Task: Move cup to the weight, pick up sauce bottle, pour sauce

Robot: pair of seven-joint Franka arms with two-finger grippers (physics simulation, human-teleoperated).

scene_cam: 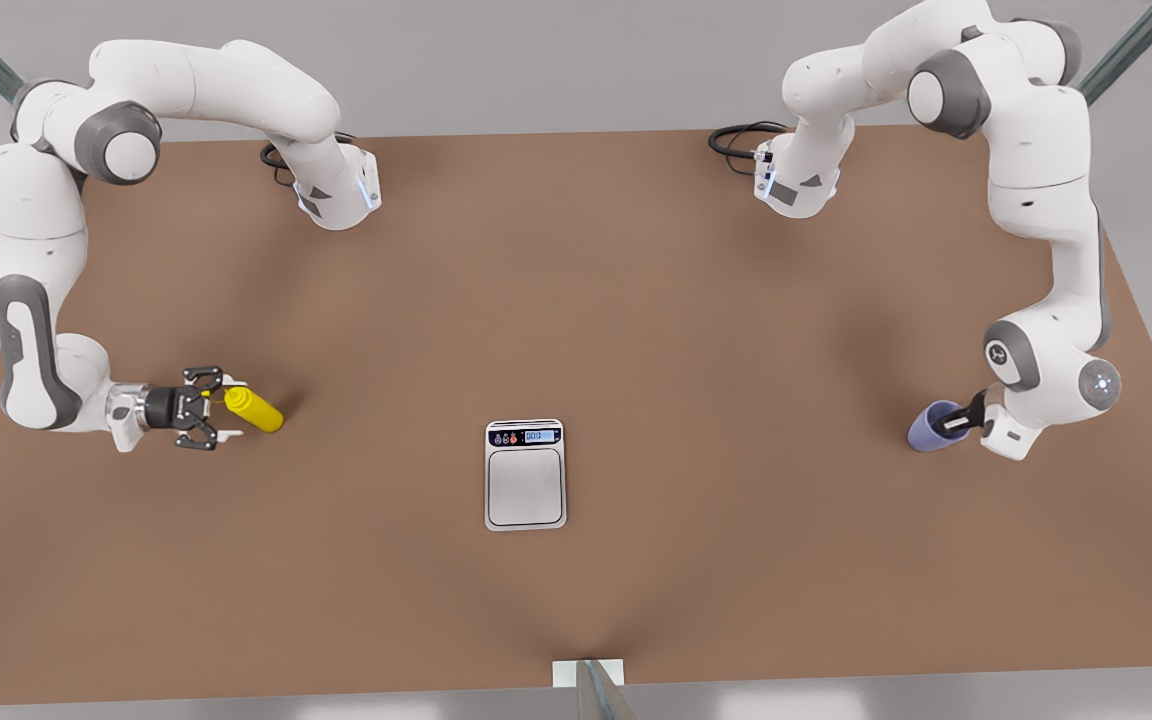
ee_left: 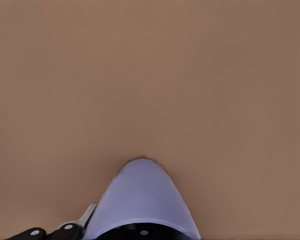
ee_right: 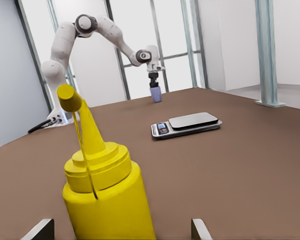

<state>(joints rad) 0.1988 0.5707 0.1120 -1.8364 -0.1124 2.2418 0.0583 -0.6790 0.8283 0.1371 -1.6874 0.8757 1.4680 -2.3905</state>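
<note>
The cup [scene_cam: 933,426] sits on the table [scene_cam: 696,300] at the front view's right, well apart from the scale [scene_cam: 526,474], which is out in the middle. The left gripper [scene_cam: 958,422] is right on it: one finger seems to dip inside the rim with the other outside, so it looks like a rim pinch, closed on the wall. That makes sense for a handleless tapered cup, since grabbing the lip keeps it upright for the carry. In the left wrist view the cup [ee_left: 142,200] sits right up against the camera with bare table behind it, so I'd say the move to the scale hasn't started.

Over at the front view's left, the bottle [scene_cam: 254,410] stands on the table with the right gripper [scene_cam: 224,409] around it. The right wrist view shows the bottle [ee_right: 107,200] upright between two spread fingertips [ee_right: 39,231] that aren't touching it, so that gripper's wide open, holding nothing, lined up sideways for a body grab. Probably staged so the pour can follow once the cup is on the scale.
</note>
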